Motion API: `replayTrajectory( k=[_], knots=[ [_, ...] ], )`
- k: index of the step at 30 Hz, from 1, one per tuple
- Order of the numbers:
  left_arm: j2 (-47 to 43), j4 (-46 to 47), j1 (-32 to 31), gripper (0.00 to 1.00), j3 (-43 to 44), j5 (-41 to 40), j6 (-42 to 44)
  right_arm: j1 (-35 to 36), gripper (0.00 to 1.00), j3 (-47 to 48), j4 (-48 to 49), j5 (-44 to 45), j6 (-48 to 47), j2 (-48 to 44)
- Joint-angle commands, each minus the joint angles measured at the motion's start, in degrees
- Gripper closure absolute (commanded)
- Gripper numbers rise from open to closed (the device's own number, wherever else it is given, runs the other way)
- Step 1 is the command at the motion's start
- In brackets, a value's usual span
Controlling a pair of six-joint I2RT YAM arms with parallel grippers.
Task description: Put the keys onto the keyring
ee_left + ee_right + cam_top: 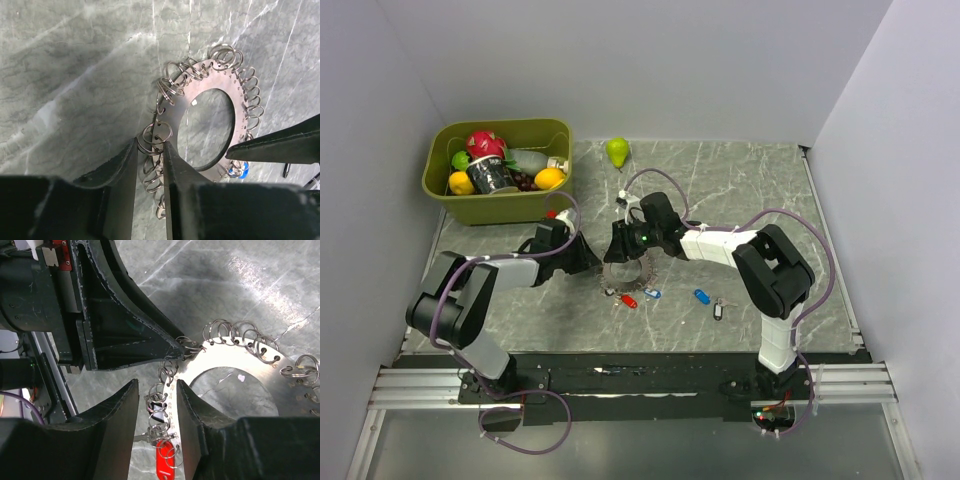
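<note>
The keyring [625, 272] is a flat grey metal ring with many small split rings along its rim; it also shows in the left wrist view [200, 80] and the right wrist view [260, 367]. My left gripper [594, 264] [150, 150] is shut on its rim, pinching the split rings. My right gripper [618, 250] [156, 400] straddles the rim from the other side, jaws slightly apart. A red-tagged key [628, 300] [165, 460] hangs on the rim. One blue-tagged key [652, 293] [237, 172] lies at the ring's edge. Another blue key [701, 296] and a dark key [718, 311] lie loose to the right.
An olive bin [440, 190] of fruit and a can stands at the back left. A green pear [617, 150] lies at the back centre. White walls enclose the marble table on three sides.
</note>
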Motion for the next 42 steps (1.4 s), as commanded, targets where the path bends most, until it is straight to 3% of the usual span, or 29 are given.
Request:
replayTrajectory(
  k=[1, 5, 8, 15, 18, 31, 42],
  knots=[
    [0.19, -1.87, -0.36, 0.83, 0.86, -2.06, 1.54, 0.32, 0.57, 1.30, 1.88, -0.89, 0.44, -0.55],
    [-0.77, -1.52, -0.45, 0.89, 0.51, -1.62, 1.72, 0.32, 0.57, 1.04, 2.23, -1.07, 0.61, -0.55],
    [-1.13, -2.04, -0.45, 0.86, 0.60, -1.62, 2.15, 0.32, 0.57, 0.86, 2.14, -0.98, 0.79, -0.47],
    [-4.29, -4.95, -0.45, 0.55, 0.86, -3.72, 2.95, 0.24, 0.55, 0.07, 3.11, -1.16, 1.58, -1.43],
    [-5.43, -6.44, -0.45, 0.48, 1.39, -4.25, 2.77, 0.24, 0.54, -0.45, 3.89, -0.89, 1.93, -2.22],
    [-7.37, -7.06, 0.16, 0.46, 1.39, -4.51, 3.38, 0.23, 0.48, -0.45, 3.38, -0.28, 1.49, -1.70],
    [-9.65, -13.47, -3.52, 0.46, 7.80, -16.12, 11.73, -2.40, 0.44, -5.46, 9.52, -0.98, 7.46, -4.94]
  ],
)
